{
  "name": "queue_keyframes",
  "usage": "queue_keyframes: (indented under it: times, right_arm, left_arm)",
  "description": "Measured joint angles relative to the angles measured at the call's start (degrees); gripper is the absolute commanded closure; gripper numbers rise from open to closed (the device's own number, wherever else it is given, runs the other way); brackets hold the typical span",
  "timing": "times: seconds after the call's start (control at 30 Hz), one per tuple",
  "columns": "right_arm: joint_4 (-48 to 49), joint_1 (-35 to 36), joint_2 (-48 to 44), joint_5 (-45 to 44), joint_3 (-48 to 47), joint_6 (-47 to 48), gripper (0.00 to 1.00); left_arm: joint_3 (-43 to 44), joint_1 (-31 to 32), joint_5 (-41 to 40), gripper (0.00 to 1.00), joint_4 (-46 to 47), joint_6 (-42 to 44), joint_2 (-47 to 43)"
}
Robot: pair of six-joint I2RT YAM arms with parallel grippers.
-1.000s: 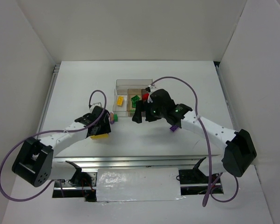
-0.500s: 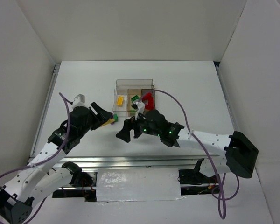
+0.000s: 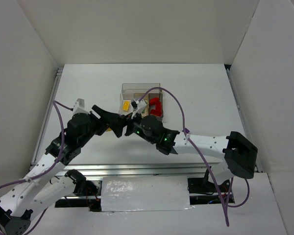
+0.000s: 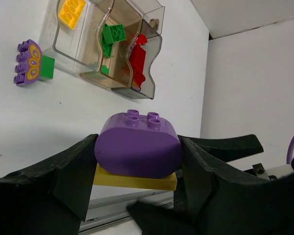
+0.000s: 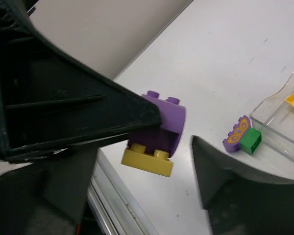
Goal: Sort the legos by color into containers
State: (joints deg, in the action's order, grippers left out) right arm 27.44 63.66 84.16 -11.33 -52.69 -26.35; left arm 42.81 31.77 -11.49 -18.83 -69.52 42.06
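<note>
Between the fingers of the left gripper (image 4: 137, 164), lifted off the white table (image 3: 201, 98) near and left of the bins: a purple rounded plastic brick with four studs (image 4: 137, 147), pressed onto a flat yellow plastic plate (image 4: 137, 181). Clamped at both ends, with black fingers touching the purple plastic on each side. Flanked too by the right gripper (image 5: 179, 131), jaws apart: one finger clear of the stack with table showing in the gap, unclear whether the other touches. No grip there yet. Probably a pull-apart to split the two colours, judging by the pose.

Farther out, just beside the near-left corner of the cluster of small transparent plastic containers (image 4: 95, 73): a purple oval studded piece with a yellow pattern (image 4: 28, 62) flat on the table, touching a small green brick (image 4: 48, 67). Both loose, outside any bin.

Inside the cluster: a yellow studded brick (image 4: 71, 10) in the clear bin at the left, a green brick (image 4: 112, 34) in the tan-tinted one, a red piece (image 4: 137, 61) in the dark-grey one at the right.

Judged well under way but unfinished. Left to do: splitting the held pair, binning its two parts, clearing the two loose pieces. No purple visible in any bin.
</note>
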Motion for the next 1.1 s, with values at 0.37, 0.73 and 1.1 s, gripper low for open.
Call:
queue_keyframes:
  times: [0.37, 0.73, 1.1]
  right_arm:
    - [1.22, 0.33, 2.34, -4.20, -2.49, -0.50, 1.00]
    - [8.92, -1.88, 0.39, 3.13, 3.26, 1.38, 1.00]
    - [10.32, -5.79, -2.14, 11.96, 7.04, 3.96, 1.00]
  left_arm:
    - [0.39, 0.02, -1.90, 1.00, -0.31, -0.96, -1.88]
    - [3.85, 1.18, -1.62, 1.00, -3.48, 3.41, 0.20]
    - [3.85, 1.70, 1.79, 1.00, -2.05, 3.89, 2.64]
